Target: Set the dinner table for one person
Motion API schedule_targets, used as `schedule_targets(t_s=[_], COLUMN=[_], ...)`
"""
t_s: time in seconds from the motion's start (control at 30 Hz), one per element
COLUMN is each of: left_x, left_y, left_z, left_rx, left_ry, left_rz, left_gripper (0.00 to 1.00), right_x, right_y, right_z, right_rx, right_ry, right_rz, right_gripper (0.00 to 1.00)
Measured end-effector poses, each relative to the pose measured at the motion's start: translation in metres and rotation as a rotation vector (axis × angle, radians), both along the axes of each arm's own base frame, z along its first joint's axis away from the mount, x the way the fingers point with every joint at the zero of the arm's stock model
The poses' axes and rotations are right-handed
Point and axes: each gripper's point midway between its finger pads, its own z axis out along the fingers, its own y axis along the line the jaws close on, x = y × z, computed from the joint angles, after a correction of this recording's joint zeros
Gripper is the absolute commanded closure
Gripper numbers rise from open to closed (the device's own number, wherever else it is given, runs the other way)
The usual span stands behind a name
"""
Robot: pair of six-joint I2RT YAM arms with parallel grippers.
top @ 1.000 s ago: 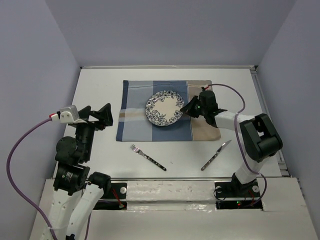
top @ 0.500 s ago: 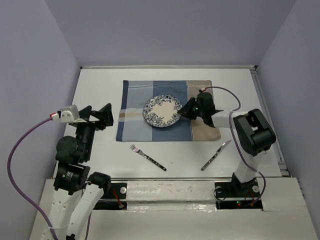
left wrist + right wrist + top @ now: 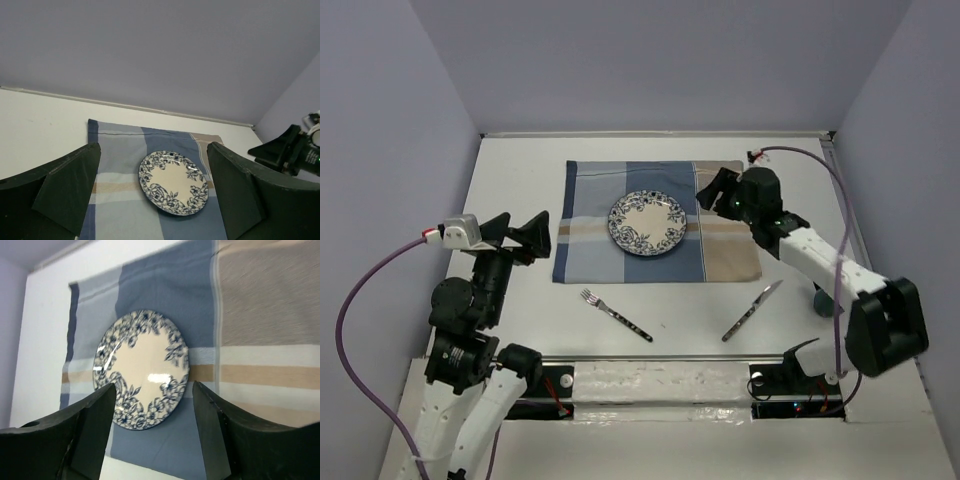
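R pincer point(image 3: 712, 193) spread wide, empty, just right of plate point(image 3: 647, 224), not touching it. L pincer point(image 3: 518, 234) also spread, empty, at frame left beside plaid cloth point(image 3: 588, 200). White bench point(image 3: 510, 180) fills mid-frame; fork point(image 3: 616, 314) and knife point(image 3: 752, 311) lie on it, lower centre.

A: What sits mid-frame?
B: A blue-flowered plate point(image 3: 143, 369) on the plaid cloth point(image 3: 250, 315), with the hand point(image 3: 152, 402) spread wide along the bottom edge
A: And upper left?
B: White desk point(image 3: 45, 315)

Lab booth: bare walls point(image 3: 660, 60) enclose dinner table point(image 3: 520, 170).
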Motion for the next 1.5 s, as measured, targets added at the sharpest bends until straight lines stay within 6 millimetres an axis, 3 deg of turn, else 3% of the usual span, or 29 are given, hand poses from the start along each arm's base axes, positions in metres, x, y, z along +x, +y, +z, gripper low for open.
schedule_targets(t_s=[0.13,0.2,0.27,0.4,0.67,0.83,1.03,1.23,1.5], left_x=[-0.014,-0.020,-0.028,-0.041,-0.068,-0.074,-0.077,-0.081,-0.082], left_y=[-0.017,-0.027,-0.040,-0.058,-0.066,-0.063,-0.060,-0.057,-0.055], left_z=[0.007,0.011,0.014,0.016,0.027,0.030,0.028,0.030,0.029], left_rx=[-0.007,-0.009,-0.010,-0.011,-0.038,-0.053,-0.062,-0.072,-0.076], left_ry=[-0.039,-0.057,-0.073,-0.083,-0.140,-0.152,-0.147,-0.154,-0.154], left_rz=[-0.099,-0.155,-0.230,-0.333,-0.432,-0.441,-0.442,-0.443,-0.437], left_gripper=[0.01,0.01,0.01,0.01,0.01,0.01,0.01,0.01,0.01], right_x=[-0.031,-0.054,-0.077,-0.121,-0.172,-0.189,-0.206,-0.209,-0.193], right_y=[-0.069,-0.115,-0.148,-0.187,-0.235,-0.255,-0.285,-0.302,-0.305], right_z=[0.062,0.072,0.071,0.047,0.009,0.008,0.001,-0.008,-0.022], right_rx=[-0.097,-0.150,-0.194,-0.267,-0.400,-0.430,-0.418,-0.414,-0.361], right_ry=[-0.135,-0.140,-0.112,0.007,0.222,0.277,0.357,0.419,0.426], right_rz=[-0.213,-0.358,-0.475,-0.633,-0.858,-0.970,-1.123,-1.192,-1.155], right_gripper=[0.31,0.28,0.23,0.23,0.32,0.48,0.48,0.41,0.39])
